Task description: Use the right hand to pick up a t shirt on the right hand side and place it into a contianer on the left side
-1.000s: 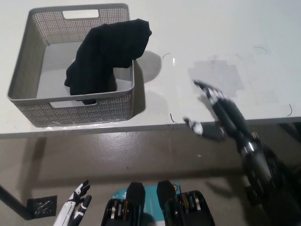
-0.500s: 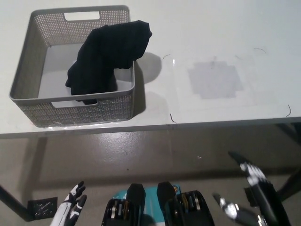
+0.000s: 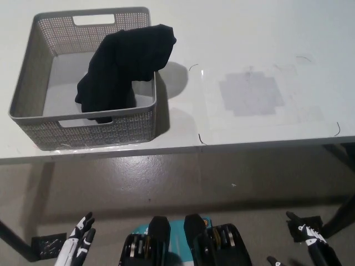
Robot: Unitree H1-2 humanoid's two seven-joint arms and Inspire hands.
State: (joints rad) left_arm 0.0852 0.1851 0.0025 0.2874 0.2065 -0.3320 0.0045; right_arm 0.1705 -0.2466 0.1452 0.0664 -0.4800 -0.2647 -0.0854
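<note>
since the black shirt (image 3: 123, 69) hangs over the rim of the grey basket (image 3: 33, 83), it could slide out onto the table (image 3: 249, 50). both hands are low, spread and empty: right hand (image 3: 310, 244), left hand (image 3: 77, 249).

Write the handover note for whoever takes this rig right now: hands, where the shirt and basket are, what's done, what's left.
Right hand: low at the bottom right, below the table edge, open, holding nothing.
Left hand: resting at the bottom left, open, empty.
Black t-shirt: in the grey perforated basket on the left of the white table, bunched up, with its upper part lying over the basket's right rim.
Done: shirt is placed in the basket and released.
Left: nothing essential; optionally tuck the overhanging part inside.
</note>
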